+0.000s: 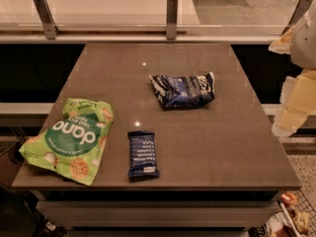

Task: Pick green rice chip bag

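The green rice chip bag (70, 139) lies flat at the front left corner of the brown table (207, 147). It is lime green with a dark green circle, white lettering and round rice-cake pictures, and its left edge hangs slightly past the table's side. My gripper (295, 95) is pale and blurred at the far right edge of the camera view. It hangs beyond the table's right side, far from the bag and holding nothing that I can see.
A dark blue and white bag (183, 90) lies near the table's middle. A small dark blue bar wrapper (142, 154) lies near the front edge, right of the green bag. A glass railing with metal posts (171, 16) runs behind the table.
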`<state>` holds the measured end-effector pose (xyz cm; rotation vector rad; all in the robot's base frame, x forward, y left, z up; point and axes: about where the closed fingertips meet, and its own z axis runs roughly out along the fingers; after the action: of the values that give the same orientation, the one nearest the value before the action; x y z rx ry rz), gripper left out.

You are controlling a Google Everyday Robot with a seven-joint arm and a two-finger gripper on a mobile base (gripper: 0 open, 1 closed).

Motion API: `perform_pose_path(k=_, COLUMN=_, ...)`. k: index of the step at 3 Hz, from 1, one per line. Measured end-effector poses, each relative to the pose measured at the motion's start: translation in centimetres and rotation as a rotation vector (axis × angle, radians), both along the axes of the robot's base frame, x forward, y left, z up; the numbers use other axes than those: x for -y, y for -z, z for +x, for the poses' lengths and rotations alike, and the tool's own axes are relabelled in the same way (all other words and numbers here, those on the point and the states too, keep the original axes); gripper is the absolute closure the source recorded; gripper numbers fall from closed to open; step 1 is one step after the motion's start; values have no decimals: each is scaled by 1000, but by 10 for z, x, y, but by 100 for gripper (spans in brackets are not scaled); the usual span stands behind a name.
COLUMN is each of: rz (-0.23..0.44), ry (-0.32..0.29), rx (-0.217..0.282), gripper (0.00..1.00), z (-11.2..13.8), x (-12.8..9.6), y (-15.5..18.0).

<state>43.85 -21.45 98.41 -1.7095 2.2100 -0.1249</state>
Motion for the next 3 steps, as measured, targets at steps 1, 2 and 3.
perform_pose_path(k=1, rz=0, ry=0, rx=0, gripper=0, z=0, x=0, y=0)
perform_pose_path(k=2, rz=4, ry=-21, rx=18, gripper=0, z=2, x=-4, y=-3)
perform_pose_path(k=3, rz=28, ry=-137, rx=77, gripper=0, z=10, x=-30, y=-8)
